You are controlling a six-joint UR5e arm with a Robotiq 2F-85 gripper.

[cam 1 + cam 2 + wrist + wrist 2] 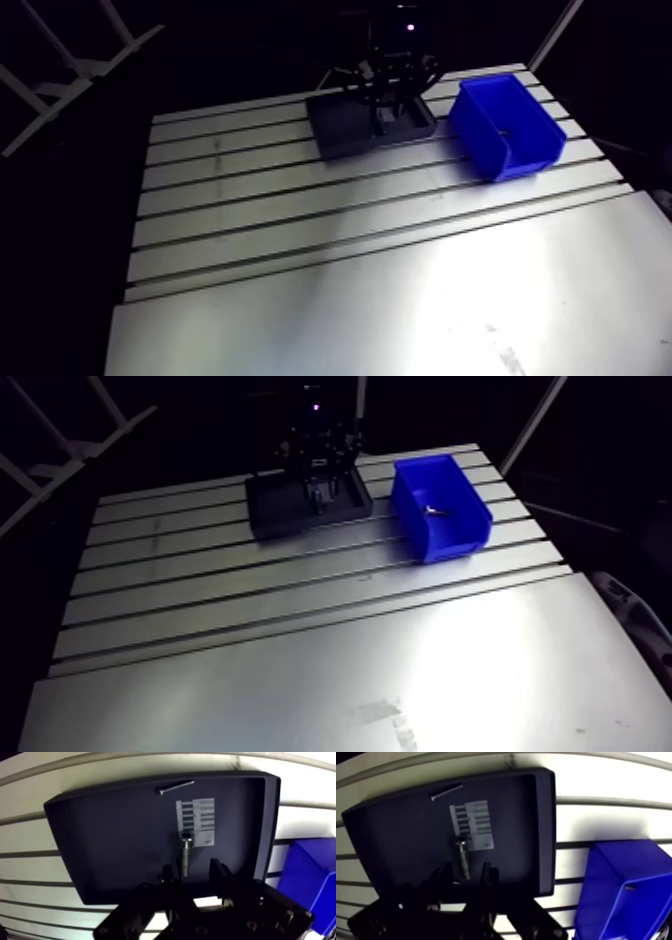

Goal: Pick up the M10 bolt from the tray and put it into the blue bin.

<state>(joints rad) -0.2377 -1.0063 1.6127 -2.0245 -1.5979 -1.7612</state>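
The gripper (pixel 193 874) hung low over the tray (pixel 100 847), its fingers (pixel 220 871) spread and empty on either side of the M10 bolt (pixel 186 856), apparently placed to close across its shank. The bolt lay flat on the tray floor, long axis running straight away from the gripper, head farthest, at the white label's (pixel 197 817) edge. The blue bin (pixel 305 877) stood just beside the tray.

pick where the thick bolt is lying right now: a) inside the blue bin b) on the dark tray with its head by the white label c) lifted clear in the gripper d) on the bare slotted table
B: the wrist view shows the bolt flat on the tray, head against the white label, shank running between the fingers of the open gripper.
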